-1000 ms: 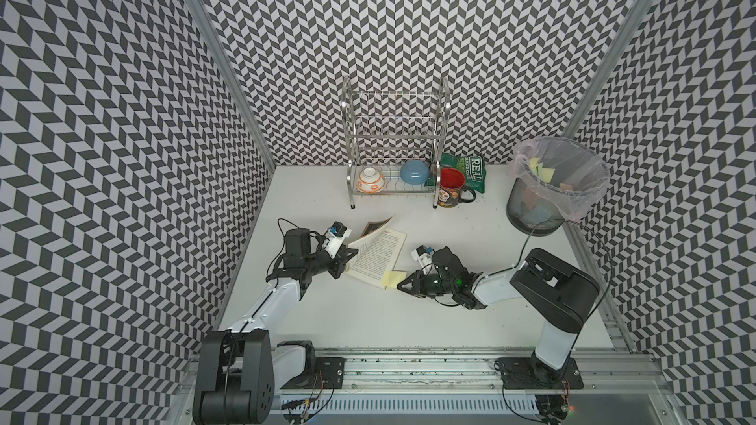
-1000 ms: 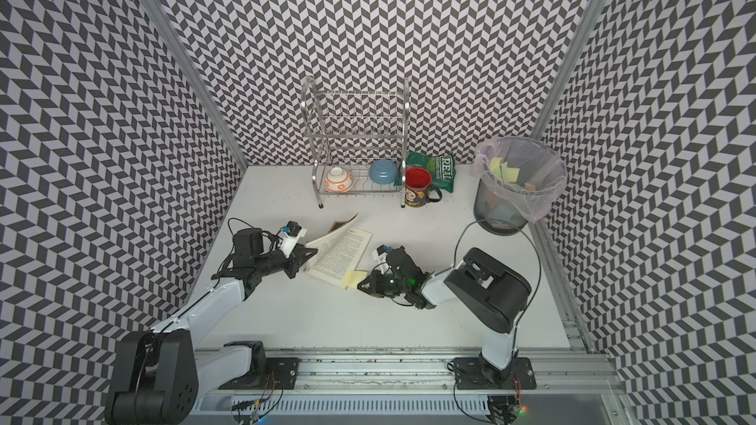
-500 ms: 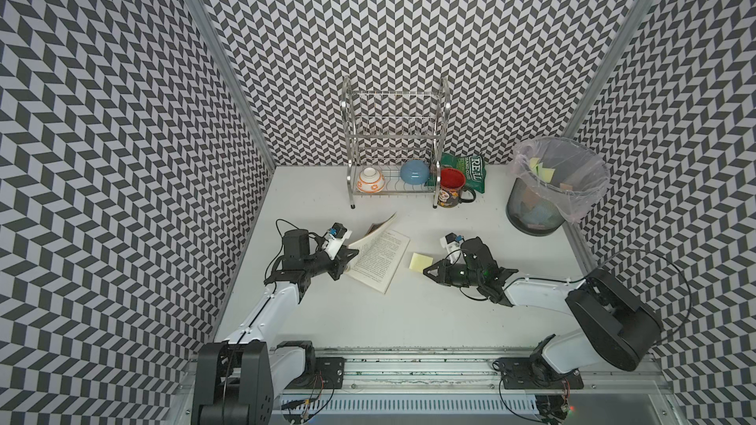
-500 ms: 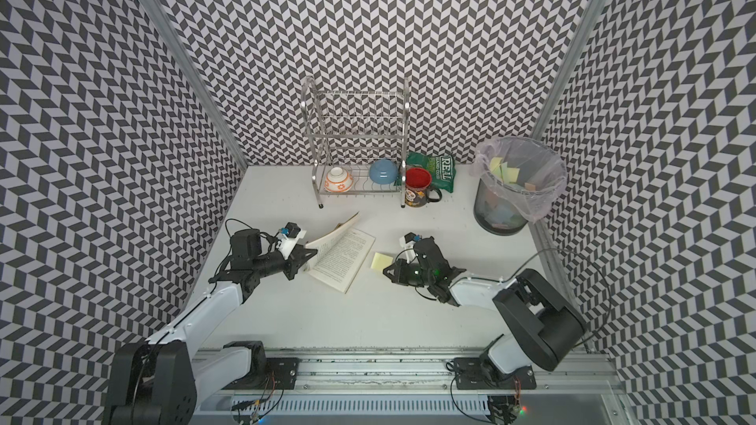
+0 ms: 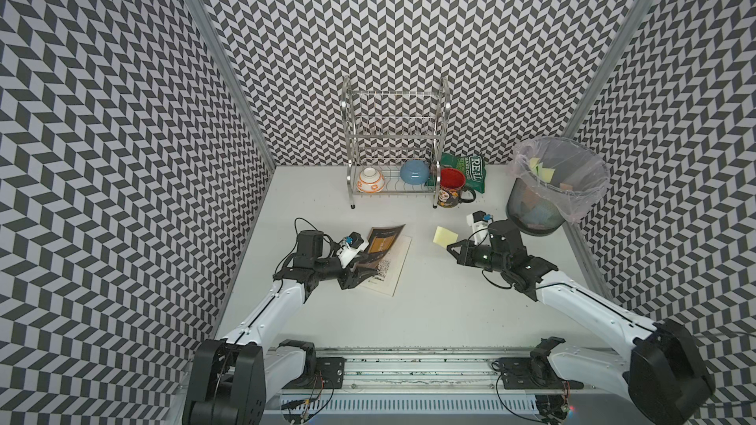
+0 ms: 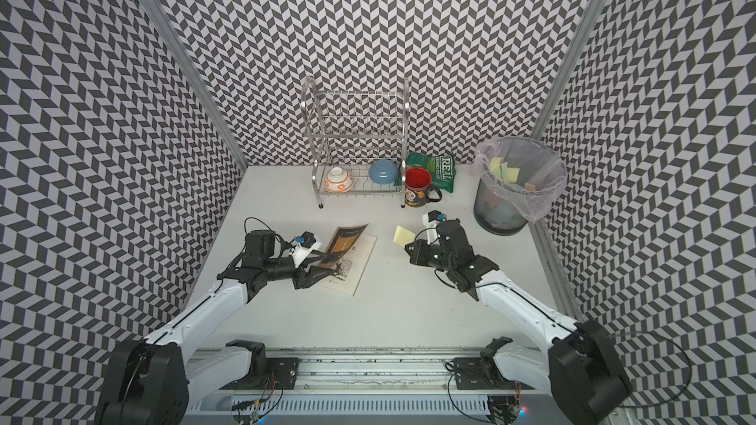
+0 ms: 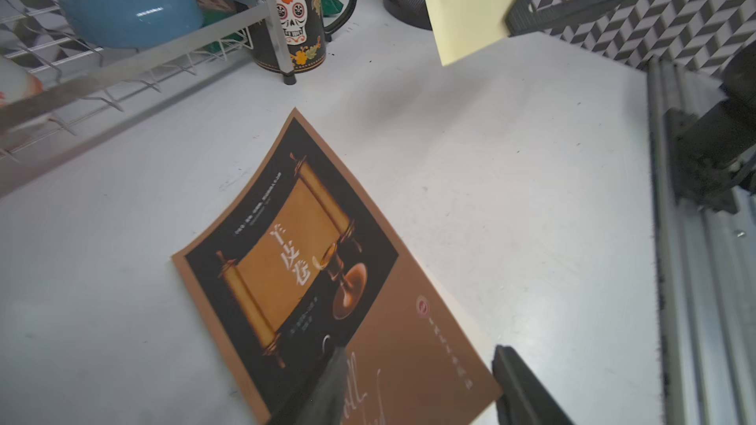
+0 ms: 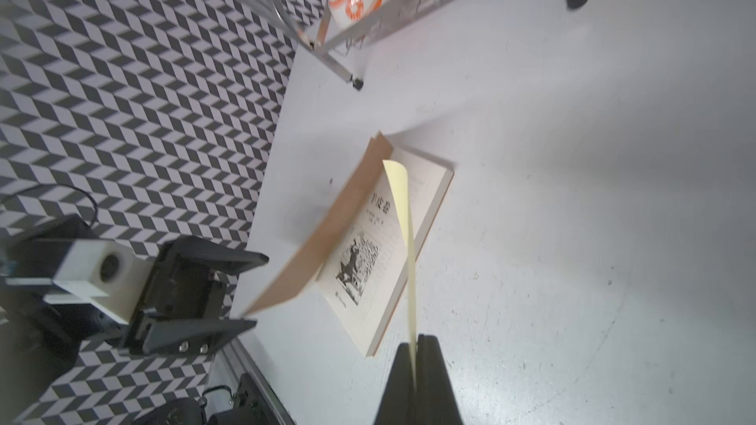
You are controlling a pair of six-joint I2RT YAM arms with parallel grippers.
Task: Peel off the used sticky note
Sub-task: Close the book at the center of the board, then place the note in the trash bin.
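Observation:
The yellow sticky note (image 5: 445,235) (image 6: 402,235) (image 7: 470,6) hangs free in the air to the right of the book, pinched by one edge in my shut right gripper (image 5: 451,246) (image 6: 407,248) (image 8: 417,346). In the right wrist view the sticky note (image 8: 403,214) shows edge-on. The book (image 5: 386,269) (image 6: 352,265) (image 8: 368,247) lies on the table with its brown cover (image 7: 311,247) raised at a slant over the title page. My left gripper (image 5: 359,268) (image 6: 319,266) (image 7: 421,351) stands open at the cover's near edge, one finger on either side.
A wire dish rack (image 5: 392,145) at the back holds an orange-patterned bowl (image 5: 370,180) and a blue bowl (image 5: 414,171). A red-and-black skull mug (image 5: 451,188) and a green chip bag (image 5: 470,171) sit beside it. A lined mesh bin (image 5: 550,186) with several notes stands at the back right.
My right gripper pulled the sticky note off the book and carried it right and back, toward the bin. My left gripper opened and let go of the cover.

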